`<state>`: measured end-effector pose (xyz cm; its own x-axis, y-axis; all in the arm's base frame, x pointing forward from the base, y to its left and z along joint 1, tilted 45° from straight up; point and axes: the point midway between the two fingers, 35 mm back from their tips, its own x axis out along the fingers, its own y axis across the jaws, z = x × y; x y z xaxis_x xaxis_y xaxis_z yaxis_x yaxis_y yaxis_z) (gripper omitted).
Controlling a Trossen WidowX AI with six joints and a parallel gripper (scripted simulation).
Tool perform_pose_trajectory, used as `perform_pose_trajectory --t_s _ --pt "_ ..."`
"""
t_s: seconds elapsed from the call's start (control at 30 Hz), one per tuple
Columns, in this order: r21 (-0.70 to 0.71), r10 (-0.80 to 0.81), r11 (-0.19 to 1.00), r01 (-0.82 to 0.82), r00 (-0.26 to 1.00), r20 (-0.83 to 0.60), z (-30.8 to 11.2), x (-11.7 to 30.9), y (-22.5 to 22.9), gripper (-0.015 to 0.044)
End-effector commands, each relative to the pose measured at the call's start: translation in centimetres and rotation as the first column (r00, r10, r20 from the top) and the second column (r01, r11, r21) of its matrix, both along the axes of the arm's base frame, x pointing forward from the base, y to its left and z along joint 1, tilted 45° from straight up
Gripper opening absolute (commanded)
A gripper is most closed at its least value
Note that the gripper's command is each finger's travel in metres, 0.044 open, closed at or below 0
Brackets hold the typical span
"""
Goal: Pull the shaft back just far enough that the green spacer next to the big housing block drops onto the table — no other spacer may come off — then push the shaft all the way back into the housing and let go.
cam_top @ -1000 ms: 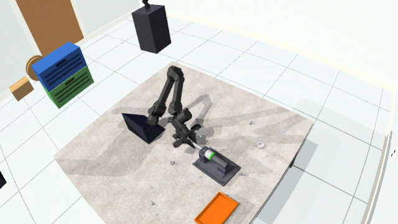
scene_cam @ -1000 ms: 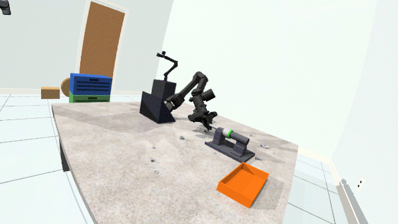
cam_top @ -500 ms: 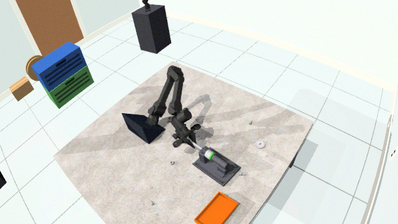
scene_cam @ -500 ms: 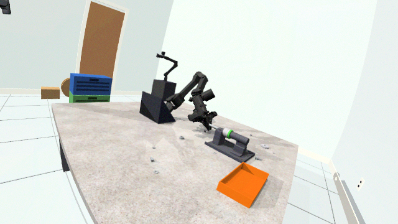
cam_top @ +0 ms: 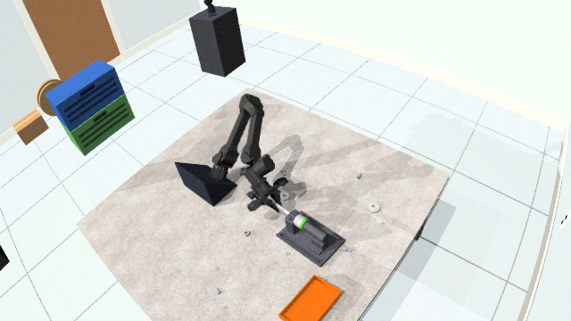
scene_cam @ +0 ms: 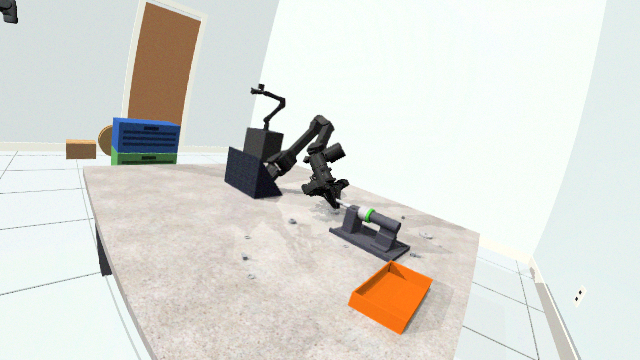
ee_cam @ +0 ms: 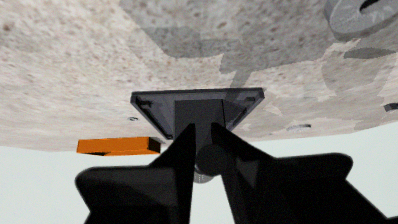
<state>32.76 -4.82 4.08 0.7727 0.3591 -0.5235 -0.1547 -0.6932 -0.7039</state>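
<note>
The dark fixture base (cam_top: pixel 320 260) (scene_cam: pixel 370 243) (ee_cam: pixel 197 93) bears a front post (scene_cam: pixel 349 220) and the big housing block (cam_top: pixel 316 232) (scene_cam: pixel 385 220). The green spacer (cam_top: pixel 303 223) (scene_cam: pixel 369 215) sits upright in line with the shaft, against the housing's near end. Pale spacers (cam_top: pixel 298 220) (scene_cam: pixel 363 213) sit between it and the post; their number is unclear. My gripper (cam_top: pixel 273 201) (scene_cam: pixel 336 202) (ee_cam: pixel 203 128) is shut on the shaft's outer end. The light shaft (cam_top: pixel 282 208) (scene_cam: pixel 344 203) runs from the fingers into the post. Its part inside the spacers and housing is hidden.
An orange tray (cam_top: pixel 312 299) (scene_cam: pixel 395 295) (ee_cam: pixel 117 145) lies on the table in front of the fixture. A large washer (cam_top: pixel 374 207) (scene_cam: pixel 426 235) lies to the right. Another washer (cam_top: pixel 285 195) lies near the gripper. Several small nuts and bolts are scattered around the fixture.
</note>
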Motion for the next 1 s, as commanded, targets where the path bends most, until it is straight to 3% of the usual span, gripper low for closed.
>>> perform_pose_trajectory --t_s 0.0,0.97 --pt "-0.003 0.002 1.000 -0.002 1.000 0.000 -0.06 -0.14 0.03 0.0000" --pt "-0.002 0.002 1.000 -0.002 1.000 -0.001 -0.05 -0.45 0.08 0.0000"
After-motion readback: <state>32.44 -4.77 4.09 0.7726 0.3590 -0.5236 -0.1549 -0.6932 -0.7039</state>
